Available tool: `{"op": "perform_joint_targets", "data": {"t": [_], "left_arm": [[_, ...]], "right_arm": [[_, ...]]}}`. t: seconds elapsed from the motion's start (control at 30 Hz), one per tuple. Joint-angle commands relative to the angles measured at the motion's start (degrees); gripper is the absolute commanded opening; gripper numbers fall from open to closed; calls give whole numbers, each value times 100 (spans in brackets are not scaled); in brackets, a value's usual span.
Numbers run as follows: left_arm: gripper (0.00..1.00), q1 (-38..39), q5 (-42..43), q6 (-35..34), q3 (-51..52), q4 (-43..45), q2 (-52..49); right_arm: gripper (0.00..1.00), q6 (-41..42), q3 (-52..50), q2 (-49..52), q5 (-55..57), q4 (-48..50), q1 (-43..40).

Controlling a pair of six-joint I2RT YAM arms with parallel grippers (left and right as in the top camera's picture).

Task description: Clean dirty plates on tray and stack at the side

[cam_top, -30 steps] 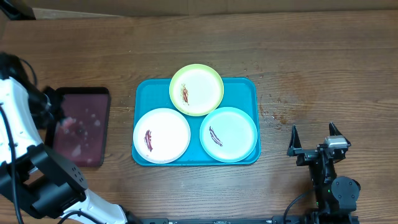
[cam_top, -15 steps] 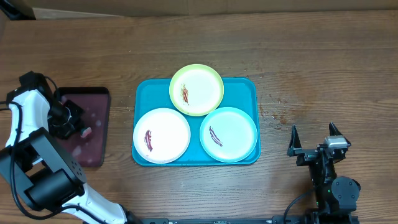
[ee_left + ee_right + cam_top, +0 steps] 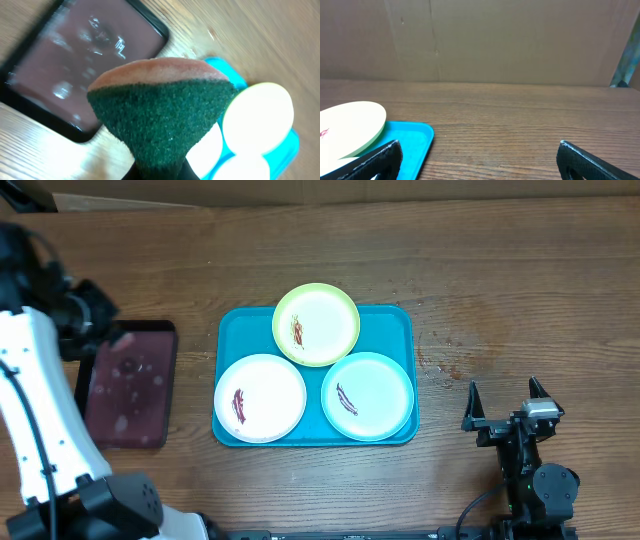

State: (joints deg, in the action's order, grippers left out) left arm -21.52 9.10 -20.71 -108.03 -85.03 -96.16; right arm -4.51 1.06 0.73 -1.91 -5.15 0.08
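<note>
Overhead view: turquoise tray (image 3: 405, 320) sits mid-table (image 3: 500, 270), long axis running left to right, flat on the wood; it holds three plates in a triangle; green-rimmed plate (image 3: 325, 315) at the far middle, lapping over the tray's far rim; white plate (image 3: 268, 385) at the near left, its edge reaching out over the tray's left and near rims; blue-rimmed plate (image 3: 375, 380) at the near right, inside the rim; white and blue plates apart, a strip of tray between them; green plate just beside both, contact not clear; each plate has one dark reddish smear, near-to-far on the green and the white, slanted on the blue. Maroon tray (image 3: 150, 415) lies left of the turquoise one, well apart, long axis near to far, pale wet blotches on its floor. Left gripper (image 3: 100, 325) hangs over the maroon tray's far left corner, clamped on a sponge (image 3: 162, 120), green scouring face toward the wrist camera, reddish-brown back behind. Right gripper (image 3: 505, 402) sits at the near right of the table, fingers spread wide, nothing between them, well apart from the tray.
</note>
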Motion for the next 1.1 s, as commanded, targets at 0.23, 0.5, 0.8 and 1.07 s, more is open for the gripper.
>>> {"op": "perform_joint_targets", "data": {"t": [0.23,0.5,0.8,1.07], "left_arm": [[4,2339,146,-4,1847,822,-94],[4,3628,144,-970,3781,2841,-131],[6,4030,83,-1530,4970,3858,-166],[99,3976,-334,-1506,4994,3840,-164]], "right_arm": [[100,-2,-59,-57,57,33,-11],[100,-2,-59,-57,59,33,-11],[100,-2,-59,-57,59,33,-11],[100,-2,-59,-57,57,35,-11]]}}
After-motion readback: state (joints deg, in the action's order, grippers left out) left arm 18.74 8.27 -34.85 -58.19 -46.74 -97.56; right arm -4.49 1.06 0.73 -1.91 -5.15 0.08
